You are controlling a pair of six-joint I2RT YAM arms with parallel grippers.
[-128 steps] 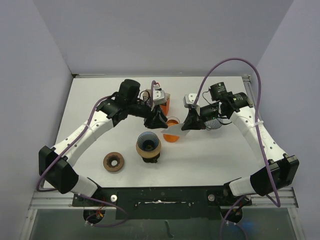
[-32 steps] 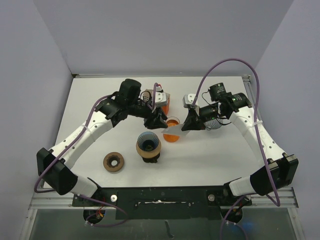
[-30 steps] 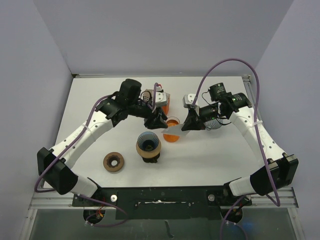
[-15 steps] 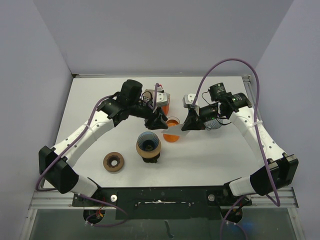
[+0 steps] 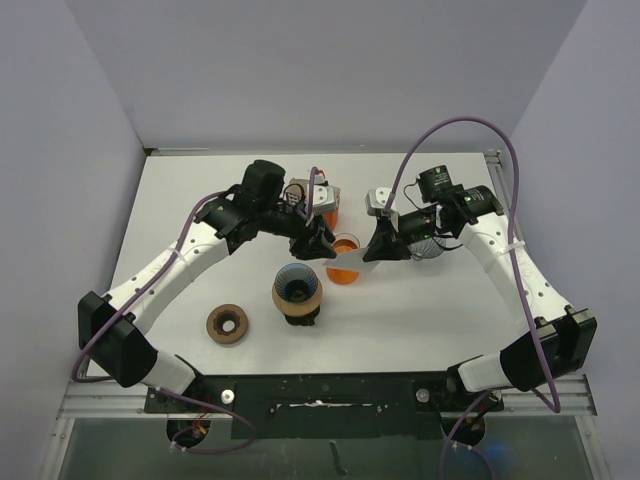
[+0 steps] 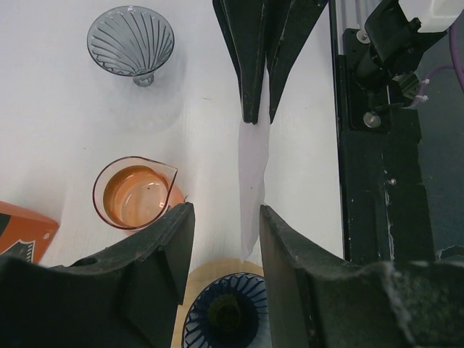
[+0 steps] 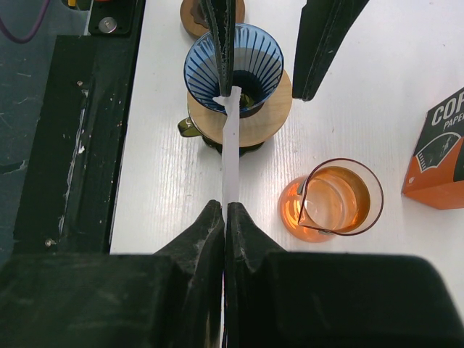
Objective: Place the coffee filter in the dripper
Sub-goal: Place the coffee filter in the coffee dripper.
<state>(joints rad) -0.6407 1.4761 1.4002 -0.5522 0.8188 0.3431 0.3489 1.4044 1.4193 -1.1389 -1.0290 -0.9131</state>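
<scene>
Pale lavender walls, white counter (image 5: 170, 190), the usual setup. My right gripper (image 7: 223, 206) was clamped shut on the coffee filter (image 7: 230, 152), holding it flat and edge-on, so from that wrist it looked like a thin white strip running out toward the blue dripper (image 7: 261, 58) on its wooden stand. The filter's free end hung between my left gripper's jaws, not inside the dripper yet.

My left gripper (image 6: 225, 210) was about a third open with nothing held. Its jaws sat either side of the filter's far edge, and the paper was closer to one finger. Honestly couldn't tell if it was touching.

So I'd call this the handover or opening-up bit, with the actual placing not yet done. My guess for the next move: close the left gripper gently on that free edge, spread the paper into a cone, then bring it over the dripper's mouth and lower it in straight.

The beaker (image 7: 331, 201) of orange liquid sat just beside the filter, so I'd watch for a bump there. The orange box (image 7: 438, 152), glass funnel (image 6: 130, 40) and wooden ring (image 5: 227, 323) were out of the way.
</scene>
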